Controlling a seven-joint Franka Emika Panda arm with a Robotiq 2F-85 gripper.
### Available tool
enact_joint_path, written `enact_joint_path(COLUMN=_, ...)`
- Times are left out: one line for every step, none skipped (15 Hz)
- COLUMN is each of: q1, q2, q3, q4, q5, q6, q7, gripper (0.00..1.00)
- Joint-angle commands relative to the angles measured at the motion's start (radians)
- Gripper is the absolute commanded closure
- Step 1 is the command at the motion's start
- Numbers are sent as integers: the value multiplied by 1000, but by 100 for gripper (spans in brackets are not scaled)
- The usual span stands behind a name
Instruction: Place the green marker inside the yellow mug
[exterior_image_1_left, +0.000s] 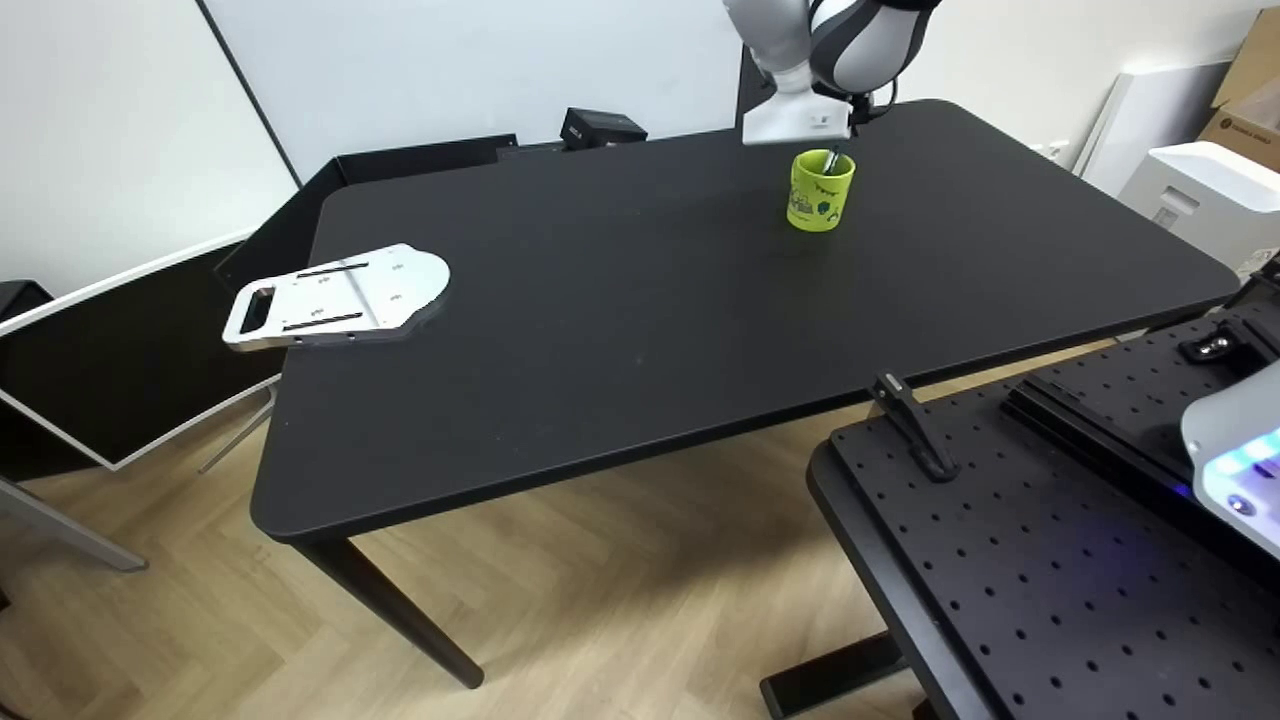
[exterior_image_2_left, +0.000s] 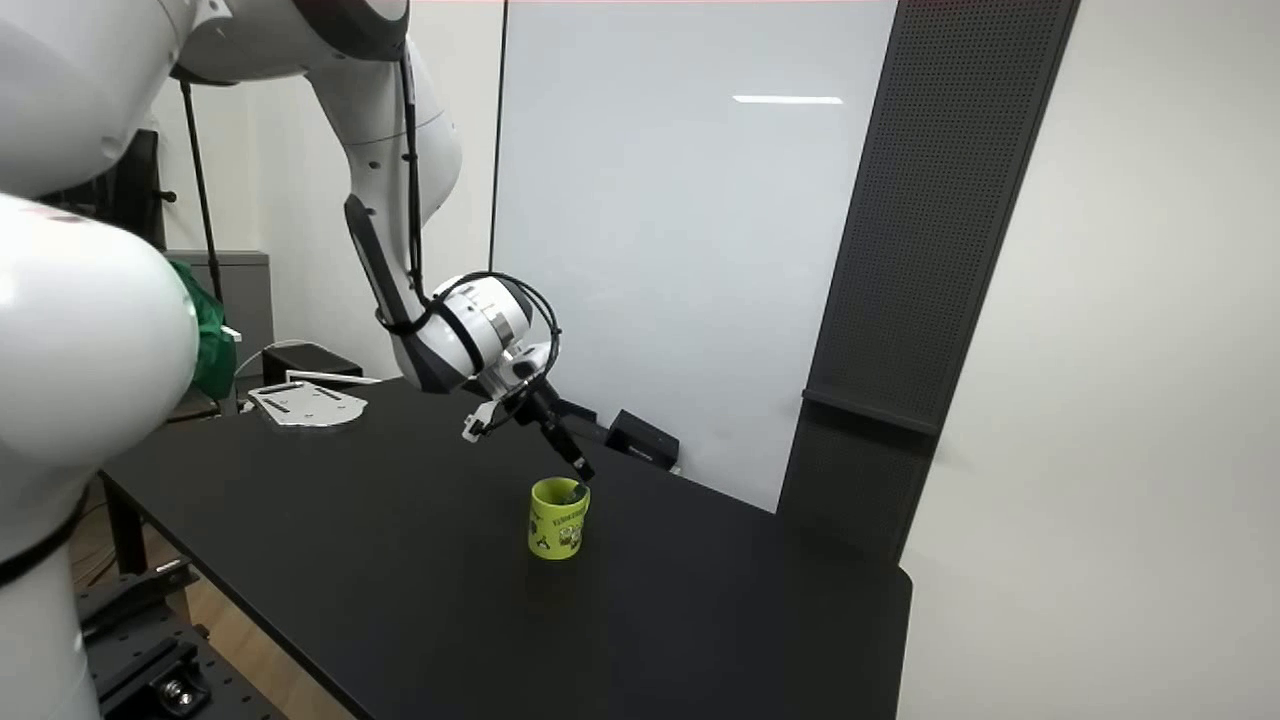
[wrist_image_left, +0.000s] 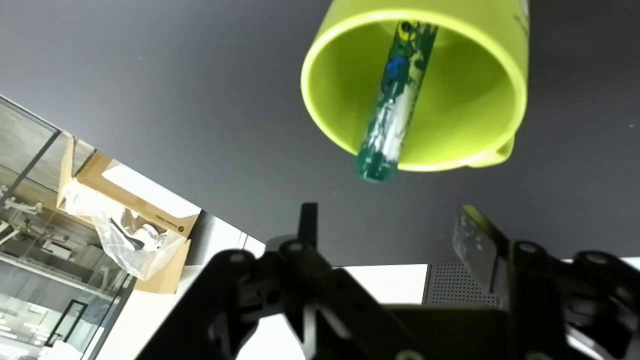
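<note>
The yellow mug (exterior_image_1_left: 808, 205) stands upright on the black table, and it also shows in an exterior view (exterior_image_2_left: 548, 535). In the wrist view the mug (wrist_image_left: 470, 115) is seen into its mouth. The green marker (wrist_image_left: 402, 95) leans inside the mug, with its green end sticking out past the rim. The marker also shows at the mug's mouth in both exterior views (exterior_image_1_left: 830, 162) (exterior_image_2_left: 575, 494). My gripper (wrist_image_left: 388, 212) is open in the wrist view, with nothing between its fingers, apart from the marker's end. In an exterior view the gripper (exterior_image_2_left: 583, 470) is just above the mug.
The black table (exterior_image_1_left: 600, 320) bears a white metal plate (exterior_image_1_left: 390, 290) at its far end from the mug. Black boxes (exterior_image_1_left: 600, 128) (exterior_image_2_left: 642, 438) stand by the table edge near the whiteboard (exterior_image_2_left: 690, 220). A perforated black platform (exterior_image_1_left: 1050, 560) adjoins the table.
</note>
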Motion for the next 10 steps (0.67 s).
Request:
enact_joint_path(q1=-106, q2=-121, q3=80, q4=-25, q5=-71, q6=-36, q7=60, gripper=1)
enact_joint_path(q1=-140, q2=-146, q3=105, q4=-29, q5=-75, q6=-40, q7=54, gripper=0)
enact_joint_path(q1=-171, q2=-164, q3=129, q4=-30, q5=-72, q6=-43, q7=45, gripper=0)
enact_joint_path(q1=-199, q2=-179, q3=151, q4=-31, q5=-71, q6=-51, q7=33, gripper=0)
enact_joint_path(q1=-212, q2=-134, q3=176, q4=4, q5=-89, q6=-61, q7=31, gripper=0)
enact_joint_path(q1=-234, q2=-151, q3=190, q4=1, q5=-87, q6=-63, q7=28, gripper=0)
enact_joint_path(q1=-246, q2=-161, q3=198, q4=-3, q5=-85, q6=-62, q7=26, gripper=0)
enact_joint_path(q1=-252, q2=-166, q3=201, q4=-6, q5=-84, q6=-61, q7=25, gripper=0)
enact_joint_path(q1=-252, q2=-166, q3=203, q4=-8, q5=-84, q6=-61, q7=25, gripper=0)
enact_joint_path(q1=-252, q2=-166, q3=205, q4=-10, q5=-83, q6=-61, q7=25, gripper=0)
